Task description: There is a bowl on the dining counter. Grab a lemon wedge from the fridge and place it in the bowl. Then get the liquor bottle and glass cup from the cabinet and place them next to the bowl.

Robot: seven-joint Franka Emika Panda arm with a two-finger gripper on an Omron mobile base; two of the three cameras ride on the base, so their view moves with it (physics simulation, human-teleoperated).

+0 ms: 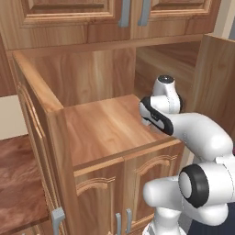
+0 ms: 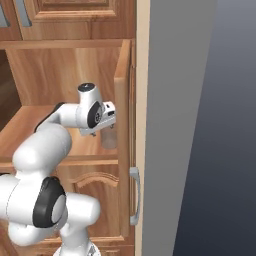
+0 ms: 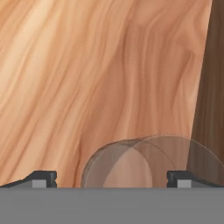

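Observation:
A clear glass cup [image 2: 109, 138] stands on the wooden shelf [image 2: 30, 130] inside the cabinet, close to the open door on the right. My gripper [image 2: 102, 131] hangs just above the cup and points down at it. In the hand view the glass cup [image 3: 146, 164] is seen from above, its round rim reaching under and past the dark right fingertip. The gripper [image 3: 111, 179] is open, and nothing is held.
The open cabinet door [image 2: 125, 125] with its grey handle [image 2: 134, 195] stands right beside the cup. A tall grey panel [image 2: 175, 125] lies beyond it. Upper cabinet doors [image 1: 78, 13] hang overhead, lower doors [image 1: 114, 193] are shut, and a wooden side wall [image 1: 34, 92] bounds the shelf's left.

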